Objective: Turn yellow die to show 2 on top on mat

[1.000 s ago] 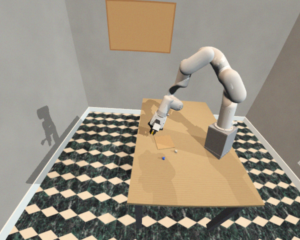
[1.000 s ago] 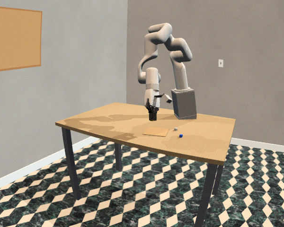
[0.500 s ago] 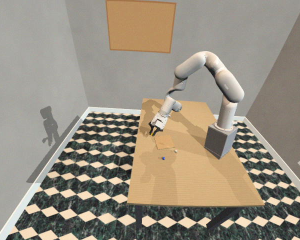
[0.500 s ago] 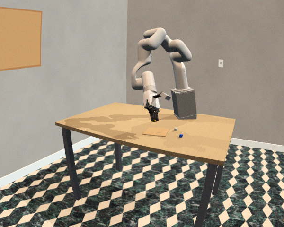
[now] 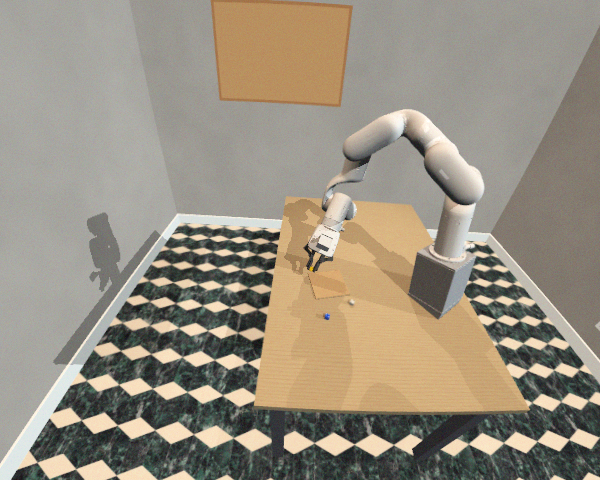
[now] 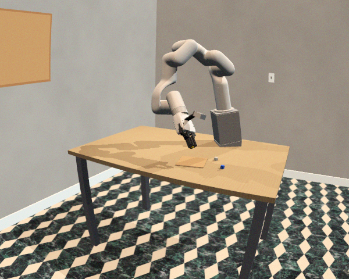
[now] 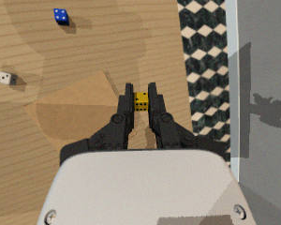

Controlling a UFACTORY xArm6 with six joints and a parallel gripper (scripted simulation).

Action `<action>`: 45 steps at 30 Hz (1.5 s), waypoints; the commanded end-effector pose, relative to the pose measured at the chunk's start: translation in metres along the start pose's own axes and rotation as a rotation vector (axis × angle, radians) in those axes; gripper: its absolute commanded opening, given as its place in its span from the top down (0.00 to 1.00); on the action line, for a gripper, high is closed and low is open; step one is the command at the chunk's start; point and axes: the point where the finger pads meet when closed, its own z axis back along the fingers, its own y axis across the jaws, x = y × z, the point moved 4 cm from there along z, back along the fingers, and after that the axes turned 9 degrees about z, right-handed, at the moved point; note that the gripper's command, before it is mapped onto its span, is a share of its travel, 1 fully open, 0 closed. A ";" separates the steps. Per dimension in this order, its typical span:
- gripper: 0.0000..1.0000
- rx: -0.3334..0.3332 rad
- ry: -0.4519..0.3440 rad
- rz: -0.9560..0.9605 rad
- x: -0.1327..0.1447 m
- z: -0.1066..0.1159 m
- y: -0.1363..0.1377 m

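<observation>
My gripper (image 7: 140, 93) is shut on the yellow die (image 7: 140, 100), which sits between the black fingertips. In the top view the gripper (image 5: 312, 267) hangs tilted in the air just above the far corner of the tan mat (image 5: 327, 283). In the exterior view the gripper (image 6: 192, 145) is well above the mat (image 6: 191, 161), with a speck of yellow at its tip. The mat lies flat on the table and shows in the wrist view (image 7: 80, 112) under the fingers. I cannot read the yellow die's top face.
A blue die (image 7: 61, 16) and a white die (image 7: 6, 78) lie on the bare table beside the mat; they also show in the top view, blue (image 5: 327, 315) and white (image 5: 351, 301). The arm's grey base (image 5: 441, 281) stands at the table's right side. The table edge (image 7: 184, 94) is close by.
</observation>
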 end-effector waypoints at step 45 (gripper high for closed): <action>0.89 -0.273 0.269 -0.111 0.053 -0.007 -0.078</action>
